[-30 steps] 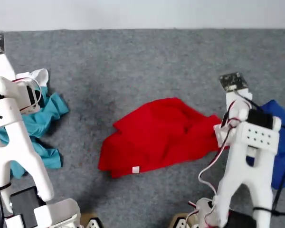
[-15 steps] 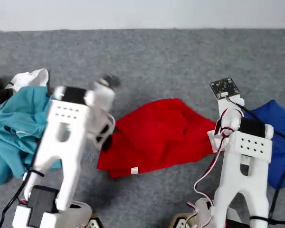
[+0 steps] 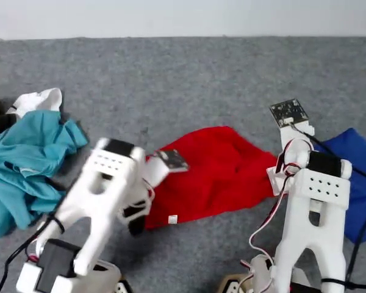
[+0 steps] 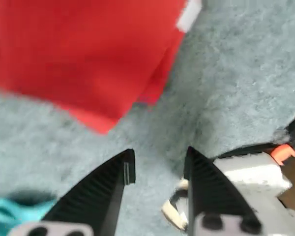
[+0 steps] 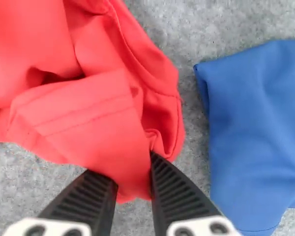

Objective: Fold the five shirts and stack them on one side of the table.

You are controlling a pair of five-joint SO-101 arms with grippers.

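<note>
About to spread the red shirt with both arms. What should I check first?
1. Is right gripper holding red shirt: ok, shut on its edge.
2. Is left gripper open and empty: ok, over bare table beside the shirt.
3. Is left gripper on fabric: not ok.
4. Is red shirt flat: not ok, bunched.
5. Is blue shirt apart from it: ok, table shows between them.

Table (image 3: 201, 79), red shirt (image 3: 219, 174), teal shirt (image 3: 24, 159), blue shirt (image 3: 355, 143)

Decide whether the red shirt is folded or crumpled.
Crumpled: the red shirt lies in an irregular heap with bunched, overlapping layers, one edge pinched in the right pincer.
</note>
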